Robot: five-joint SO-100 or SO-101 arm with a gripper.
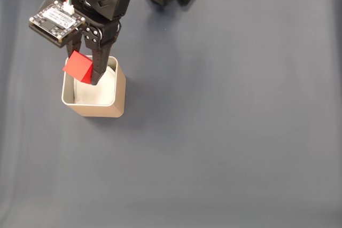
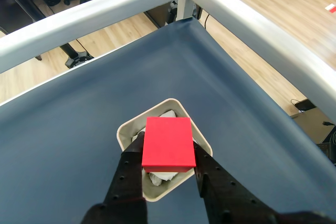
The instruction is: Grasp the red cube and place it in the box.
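Cube [image 2: 168, 142]: red, held above the box [image 2: 127, 126].
Gripper [image 2: 169, 167]: jaws clamped on the cube's sides.
Box: paper-lined, set on dark table [image 1: 230, 121].

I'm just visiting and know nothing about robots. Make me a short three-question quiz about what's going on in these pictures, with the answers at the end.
1. True or false: the red cube lies on the dark blue table.
2. Where is the end effector in the fixed view? A) over the box B) at the table's right edge C) beside the arm's base
3. Fill in: inside, the box is lined with white ____.

Key
1. False. The end effector's fingers grip it from both sides, above the box's opening.
2. A
3. paper
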